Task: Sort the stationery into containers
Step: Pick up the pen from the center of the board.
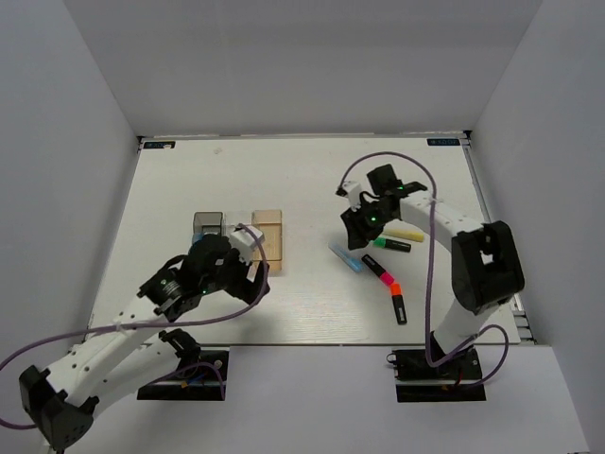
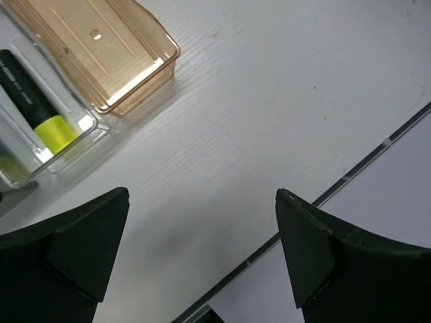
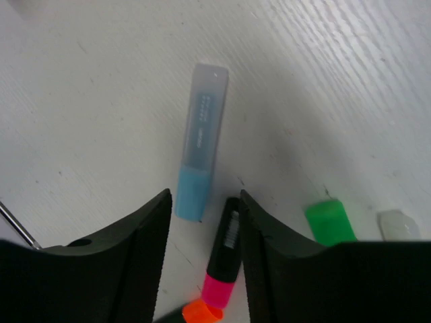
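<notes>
- Three trays stand in a row on the left: a dark grey tray (image 1: 208, 225), a clear tray (image 2: 74, 134) and a tan tray (image 1: 269, 241) with its floor bare.
- The clear tray holds one yellow-ended highlighter (image 2: 37, 108); I cannot tell what is in the dark grey one.
- Five pens lie loose on the right of the table (image 1: 312, 170): a yellow highlighter (image 1: 405, 232), a green highlighter (image 1: 392, 245), a pink highlighter (image 1: 376, 268), an orange highlighter (image 1: 399, 301) and a light-blue marker (image 3: 200, 145).
- The left gripper (image 2: 202, 195) hangs at the trays' near side, jaws wide apart and holding nothing.
- The right gripper (image 3: 203, 196) hangs over the light-blue marker, jaws apart and gripping nothing.

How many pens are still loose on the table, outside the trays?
5, all by the right gripper: light-blue marker, pink-ended highlighter, orange-ended highlighter nearest the arm bases, green-ended highlighter, yellow pen farthest back. More may lie hidden beneath it.
</notes>
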### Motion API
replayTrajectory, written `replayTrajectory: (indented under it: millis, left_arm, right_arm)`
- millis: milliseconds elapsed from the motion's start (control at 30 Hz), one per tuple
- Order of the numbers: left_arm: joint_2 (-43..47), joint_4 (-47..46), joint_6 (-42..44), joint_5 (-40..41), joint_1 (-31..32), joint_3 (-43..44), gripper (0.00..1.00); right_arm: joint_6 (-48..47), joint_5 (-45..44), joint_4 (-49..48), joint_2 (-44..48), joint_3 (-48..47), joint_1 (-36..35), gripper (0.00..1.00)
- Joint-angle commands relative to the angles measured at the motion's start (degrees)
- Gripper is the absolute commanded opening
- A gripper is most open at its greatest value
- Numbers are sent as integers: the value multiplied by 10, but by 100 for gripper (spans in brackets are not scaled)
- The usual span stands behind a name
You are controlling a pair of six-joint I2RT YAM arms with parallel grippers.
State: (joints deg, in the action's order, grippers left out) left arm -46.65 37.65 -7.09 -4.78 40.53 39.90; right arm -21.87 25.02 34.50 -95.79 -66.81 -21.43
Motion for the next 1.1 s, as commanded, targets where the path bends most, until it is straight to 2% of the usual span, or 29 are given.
replayTrajectory:
  millis: [0,133,433,567,700,800,833,867,933,1067]
  left_arm:
    - [72,-2,8,45,3,-23,100]
    - [115,5,6,85,4,-34,100]
    - [126,16,7,92,4,-32,100]
    - [134,17,7,99,2,-32,100]
    - [138,18,7,106,3,-32,100]
    - [144,17,6,108,2,-34,100]
    - [145,16,5,110,4,-34,100]
    - [146,17,5,110,3,-35,100]
    - [148,18,6,113,3,-34,100]
    - [153,16,5,118,4,-36,100]
  right_arm:
    - [40,-84,0,-36,-36,-54,51]
    - [41,-149,-17,-69,-41,-98,58]
    - [35,-199,-18,-128,-49,-126,58]
    - [33,-237,-33,-139,-27,-140,48]
    - [30,-269,-47,-135,-2,-150,26]
    - [30,-269,-47,-136,14,-155,15]
    - [27,-270,-44,-136,17,-154,4]
    - [28,-269,-39,-135,19,-156,0]
    - [29,-262,-30,-135,14,-156,0]
    - [24,-167,8,-82,-15,-156,0]
